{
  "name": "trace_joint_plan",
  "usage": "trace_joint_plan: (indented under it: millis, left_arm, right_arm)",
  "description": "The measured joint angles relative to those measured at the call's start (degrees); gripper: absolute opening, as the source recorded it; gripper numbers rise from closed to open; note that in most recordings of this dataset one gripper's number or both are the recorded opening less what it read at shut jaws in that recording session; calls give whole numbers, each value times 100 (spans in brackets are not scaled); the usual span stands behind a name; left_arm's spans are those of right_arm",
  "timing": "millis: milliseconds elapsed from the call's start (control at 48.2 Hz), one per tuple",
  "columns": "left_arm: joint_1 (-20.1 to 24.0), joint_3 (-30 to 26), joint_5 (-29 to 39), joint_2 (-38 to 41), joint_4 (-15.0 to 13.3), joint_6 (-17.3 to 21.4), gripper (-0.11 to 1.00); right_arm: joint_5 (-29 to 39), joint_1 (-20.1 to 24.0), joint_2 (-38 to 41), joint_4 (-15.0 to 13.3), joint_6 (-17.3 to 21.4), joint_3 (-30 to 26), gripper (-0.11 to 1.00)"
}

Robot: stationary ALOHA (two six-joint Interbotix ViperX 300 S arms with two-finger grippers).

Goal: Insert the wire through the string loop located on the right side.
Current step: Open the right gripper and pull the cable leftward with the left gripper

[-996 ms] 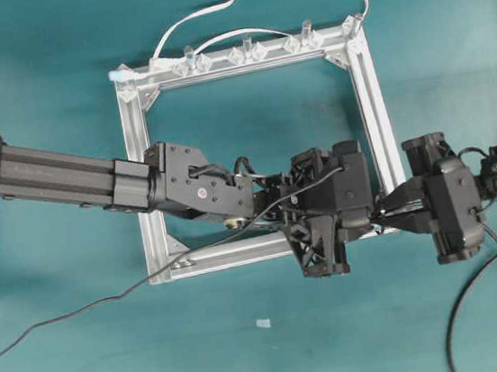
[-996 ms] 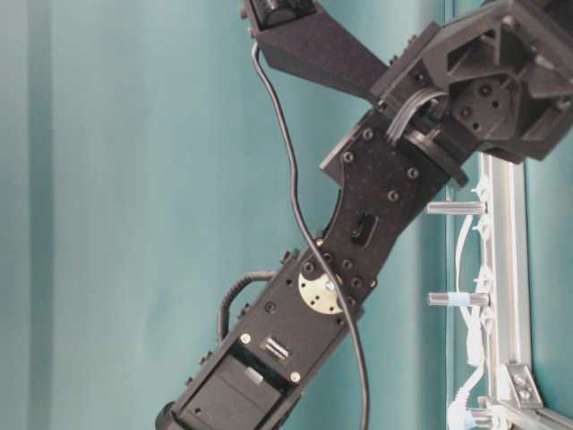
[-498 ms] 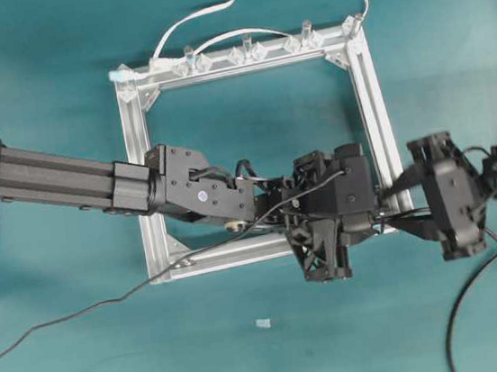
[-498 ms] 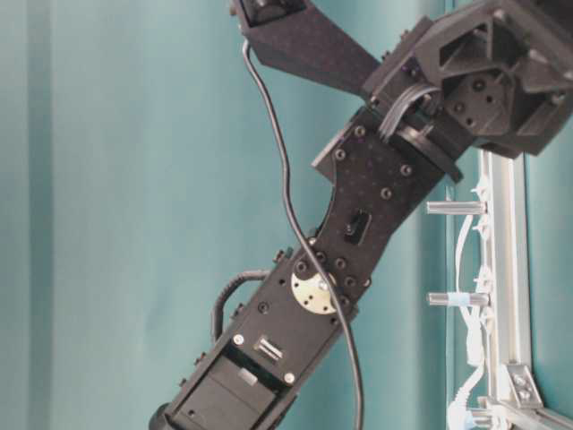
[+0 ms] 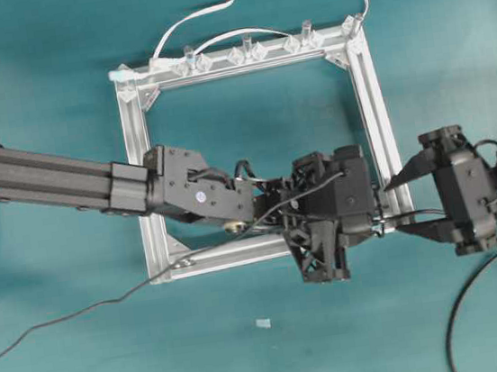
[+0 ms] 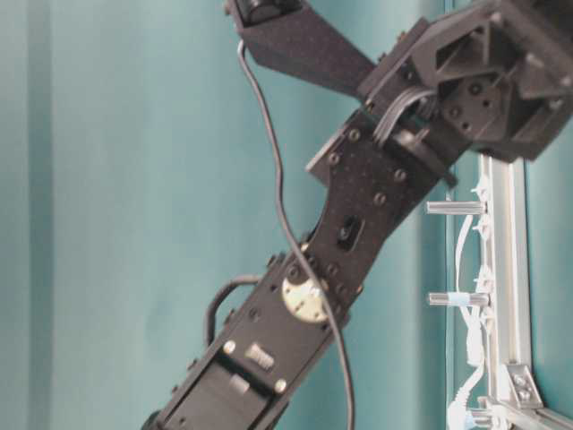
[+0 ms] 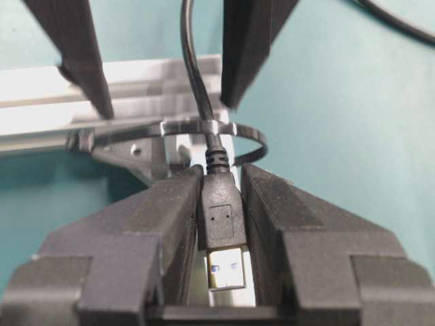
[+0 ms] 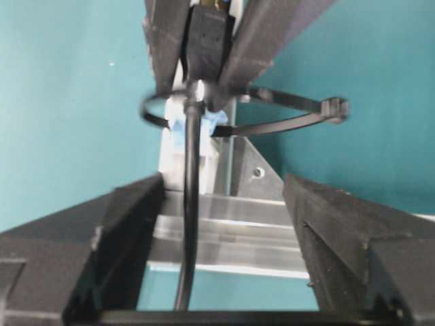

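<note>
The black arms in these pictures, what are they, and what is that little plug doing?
They are two robot arms, each ending in a gripper that pinches like two fingers. One picture looks down from above, one looks from table height, and two come from small cameras on the arms' wrists.

On the teal table lies a square metal frame, with white cables at its far side. At the frame's right corner sits a thin dark string loop.

The left gripper is pinching the plug at the end of the wire, a long thin black cable. The wire runs through the loop. The right gripper has its fingers spread wide and holds nothing, with the wire passing between them.
</note>
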Motion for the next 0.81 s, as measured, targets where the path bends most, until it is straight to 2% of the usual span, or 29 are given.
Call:
trace_joint_plan:
  millis: [560,809]
  left_arm:
    - [0,1670,97,-1257,9,0,22]
    - [0,2232,404,-1714,0,0,22]
  right_arm:
    - [18,-9,-202,-9,0,88,82]
    - [26,0,-202,-9,0,88,82]
